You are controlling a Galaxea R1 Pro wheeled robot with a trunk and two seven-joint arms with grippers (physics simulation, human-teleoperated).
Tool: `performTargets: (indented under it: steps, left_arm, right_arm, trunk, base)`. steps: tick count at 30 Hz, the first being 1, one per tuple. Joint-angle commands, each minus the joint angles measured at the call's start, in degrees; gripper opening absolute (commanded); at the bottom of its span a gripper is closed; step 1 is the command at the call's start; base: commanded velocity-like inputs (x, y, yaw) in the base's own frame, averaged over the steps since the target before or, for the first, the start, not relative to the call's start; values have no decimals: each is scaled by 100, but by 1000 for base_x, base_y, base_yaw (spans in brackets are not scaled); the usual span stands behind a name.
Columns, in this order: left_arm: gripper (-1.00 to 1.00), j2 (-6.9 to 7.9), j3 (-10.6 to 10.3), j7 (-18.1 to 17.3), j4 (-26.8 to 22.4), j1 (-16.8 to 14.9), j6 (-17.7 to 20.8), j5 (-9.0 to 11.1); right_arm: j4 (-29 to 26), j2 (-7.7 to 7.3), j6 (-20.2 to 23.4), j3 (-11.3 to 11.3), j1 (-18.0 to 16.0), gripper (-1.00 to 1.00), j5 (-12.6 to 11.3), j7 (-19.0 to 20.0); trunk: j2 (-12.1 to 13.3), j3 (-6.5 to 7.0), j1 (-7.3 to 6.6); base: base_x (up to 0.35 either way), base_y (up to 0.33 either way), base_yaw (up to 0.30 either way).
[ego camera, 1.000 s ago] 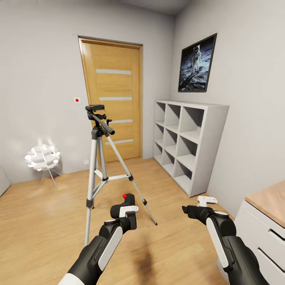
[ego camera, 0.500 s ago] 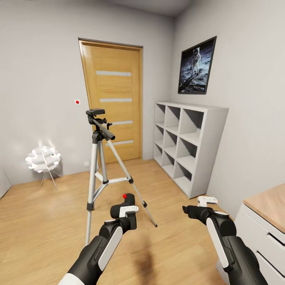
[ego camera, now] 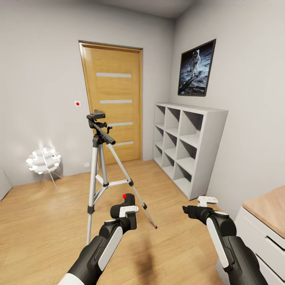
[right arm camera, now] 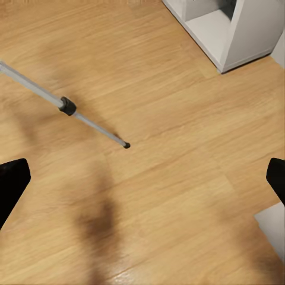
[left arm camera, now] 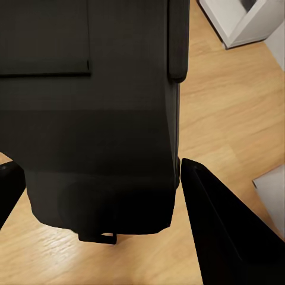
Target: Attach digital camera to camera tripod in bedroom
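The digital camera [ego camera: 123, 206], a small black body with a red button on top, sits low in the head view with my left gripper [ego camera: 126, 211] shut on it. In the left wrist view its dark body [left arm camera: 95, 119] lies between the two fingers [left arm camera: 208, 225]. The camera tripod [ego camera: 97, 140] stands on the wood floor ahead and slightly left of the camera, its black head bare and well above the camera. My right gripper [ego camera: 195, 208] is open and holds nothing. One silver tripod leg [right arm camera: 65, 105] and its foot lie on the floor beyond the right gripper [right arm camera: 143, 181].
A wooden door [ego camera: 114, 103] is behind the tripod. A white cube shelf [ego camera: 190, 142] stands against the right wall under an astronaut poster [ego camera: 196, 68]. A glowing globe lamp [ego camera: 43, 160] sits at the far left. A wood-topped desk [ego camera: 265, 209] is at the near right.
The whole view has shifted a little, so the tripod and door sit lower in the picture. Both arms keep the same pose and the left gripper still holds the camera.
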Motion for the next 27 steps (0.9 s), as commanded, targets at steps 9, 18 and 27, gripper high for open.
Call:
performTargets:
  steps: [9,18,27]
  left_arm:
    - [-100,1,-12,39,-8,-7,18,47]
    - [-100,1,-12,39,-9,-5,18,51]
    - [-100,4,-12,39,-18,-4,18,56]
  right_arm:
    - [-6,-2,17,0,-4,100,-56,-36]
    - [-6,0,23,6,-3,100,-64,-36]
    - [-13,-2,13,163,-3,100,-46,-36]
  trunk:
    - [359,156,-198]
    - [720,317,-396]
    - [1080,479,-594]
  base:
    - [0,0,0]
    - [0,0,0]
    - [0,0,0]
